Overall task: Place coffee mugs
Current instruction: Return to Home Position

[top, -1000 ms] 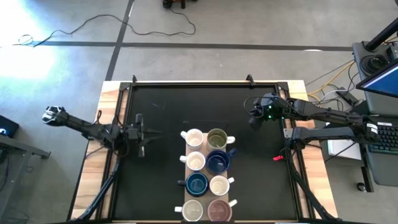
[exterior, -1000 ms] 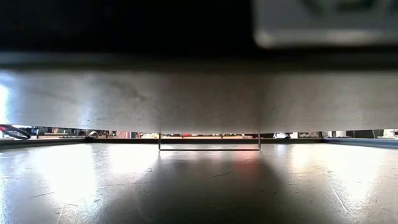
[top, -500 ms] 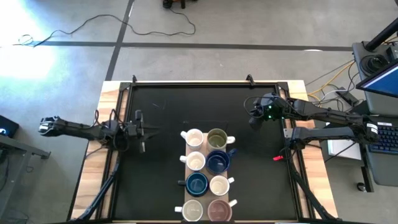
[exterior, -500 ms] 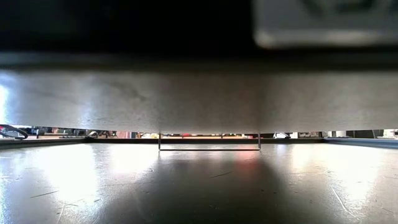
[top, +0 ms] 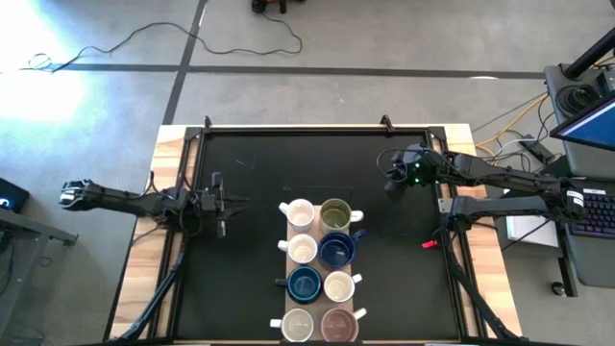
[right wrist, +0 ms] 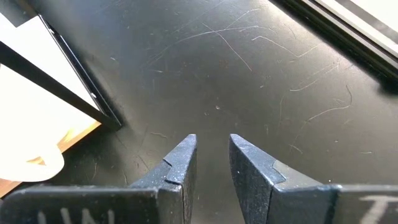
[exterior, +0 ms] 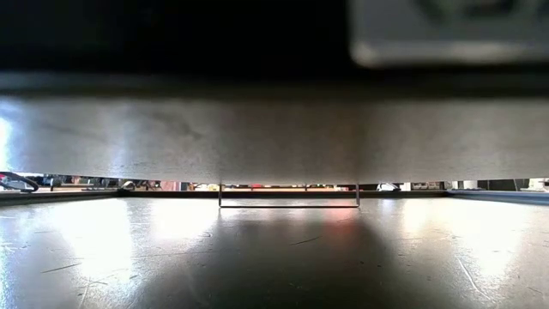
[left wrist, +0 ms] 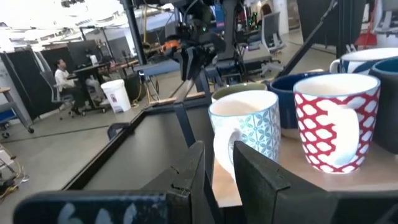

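Black counter [top: 259, 159] holds eight coffee mugs [top: 304, 250] in two columns at near centre. Left gripper [top: 231, 202] is still left of the mugs; right gripper [top: 391, 185] waits far right. Both pairs of fingers are narrowly parted, empty. Far half lies open.

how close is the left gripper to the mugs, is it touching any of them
Apart. The high view shows bare black table between the left gripper and the nearest white mug.
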{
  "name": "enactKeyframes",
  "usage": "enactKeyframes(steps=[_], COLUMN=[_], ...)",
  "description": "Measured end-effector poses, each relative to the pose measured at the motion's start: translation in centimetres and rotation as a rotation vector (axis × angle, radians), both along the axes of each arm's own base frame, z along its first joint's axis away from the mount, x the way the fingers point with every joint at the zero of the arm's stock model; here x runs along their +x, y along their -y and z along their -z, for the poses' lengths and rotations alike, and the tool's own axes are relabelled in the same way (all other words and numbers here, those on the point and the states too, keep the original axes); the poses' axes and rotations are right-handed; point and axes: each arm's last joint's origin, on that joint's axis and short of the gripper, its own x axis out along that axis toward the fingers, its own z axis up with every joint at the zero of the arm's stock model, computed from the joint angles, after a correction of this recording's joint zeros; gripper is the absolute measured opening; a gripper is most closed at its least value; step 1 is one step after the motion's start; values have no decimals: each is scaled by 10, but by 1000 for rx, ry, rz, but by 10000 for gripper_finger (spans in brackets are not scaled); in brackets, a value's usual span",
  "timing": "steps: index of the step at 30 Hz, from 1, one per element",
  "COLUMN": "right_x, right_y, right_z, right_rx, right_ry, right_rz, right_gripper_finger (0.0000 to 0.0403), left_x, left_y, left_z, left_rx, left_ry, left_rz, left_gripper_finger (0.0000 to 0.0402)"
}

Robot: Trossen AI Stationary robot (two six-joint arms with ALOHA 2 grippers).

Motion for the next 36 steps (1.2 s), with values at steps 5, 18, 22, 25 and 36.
enactKeyframes(steps=[5, 18, 22, 25, 36], right_x=[0, 0, 0, 0, -36], right_y=[0, 0, 0, 0, -14], right_z=[0, 0, 0, 0, -3], right_rx=[0, 0, 0, -1, -53], right_ry=[0, 0, 0, 2, 141], right_rz=[0, 0, 0, 0, 1], right_gripper_finger=[84, 84, 84, 84, 84], left_x=[1, 2, -1, -3, -17], left_y=[0, 0, 0, 0, -2], left_z=[2, 0, -4, -8, -22], left_rx=[2, 4, -1, -6, -24], left_ry=[-19, -33, 10, 52, 221], left_rz=[0, 0, 0, 0, 0], left_gripper_finger=[68, 68, 68, 68, 68])
